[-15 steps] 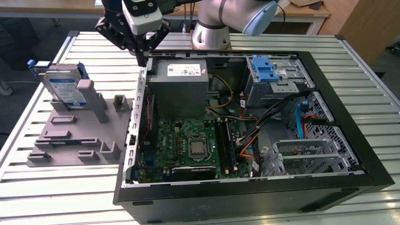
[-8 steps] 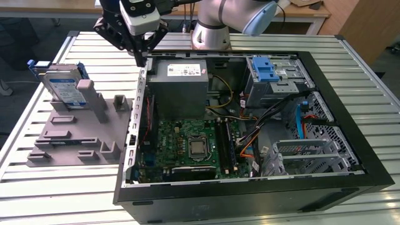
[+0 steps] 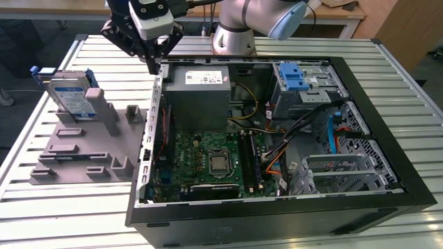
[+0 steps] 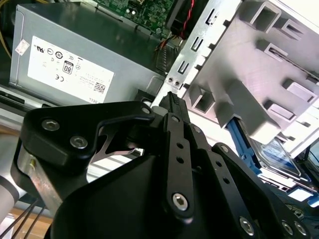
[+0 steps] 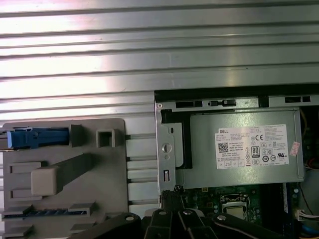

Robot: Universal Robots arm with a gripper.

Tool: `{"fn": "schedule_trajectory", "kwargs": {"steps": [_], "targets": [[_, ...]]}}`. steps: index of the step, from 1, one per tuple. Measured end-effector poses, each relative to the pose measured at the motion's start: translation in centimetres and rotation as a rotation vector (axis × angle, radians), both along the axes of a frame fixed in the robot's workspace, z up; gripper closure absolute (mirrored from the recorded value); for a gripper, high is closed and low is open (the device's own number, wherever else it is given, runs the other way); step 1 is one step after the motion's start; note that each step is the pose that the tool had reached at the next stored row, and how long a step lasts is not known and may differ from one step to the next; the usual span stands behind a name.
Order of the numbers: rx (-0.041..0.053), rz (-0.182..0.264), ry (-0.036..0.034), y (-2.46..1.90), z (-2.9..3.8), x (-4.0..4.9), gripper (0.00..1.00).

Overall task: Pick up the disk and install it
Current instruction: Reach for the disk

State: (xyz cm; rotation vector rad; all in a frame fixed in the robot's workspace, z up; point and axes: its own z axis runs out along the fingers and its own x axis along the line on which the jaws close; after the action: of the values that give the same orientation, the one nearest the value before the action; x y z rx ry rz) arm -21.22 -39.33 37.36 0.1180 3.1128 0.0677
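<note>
The gripper [image 3: 151,66], clenched on nothing, hangs over the rim of the open computer case [image 3: 277,223], just beside the power supply [image 3: 201,98] inside it, well apart from the disk [image 3: 72,98] standing upright in the grey holder [image 3: 76,150].

Exterior view looks down from afar — both wrist views, close, share the power supply [image 4: 124,45] [image 5: 244,149].

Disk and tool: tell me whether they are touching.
Apart. The exterior view shows the disk standing in the grey fixture, while the tool hangs at the wall of the computer case, with bare fixture between them.
</note>
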Motion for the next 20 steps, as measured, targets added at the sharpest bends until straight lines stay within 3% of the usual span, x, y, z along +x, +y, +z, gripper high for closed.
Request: {"fn": "schedule_trajectory", "kwargs": {"steps": [20], "targets": [[0.0000,0.000,0.0000,0.00,-0.36,-1.22,0.89]]}}
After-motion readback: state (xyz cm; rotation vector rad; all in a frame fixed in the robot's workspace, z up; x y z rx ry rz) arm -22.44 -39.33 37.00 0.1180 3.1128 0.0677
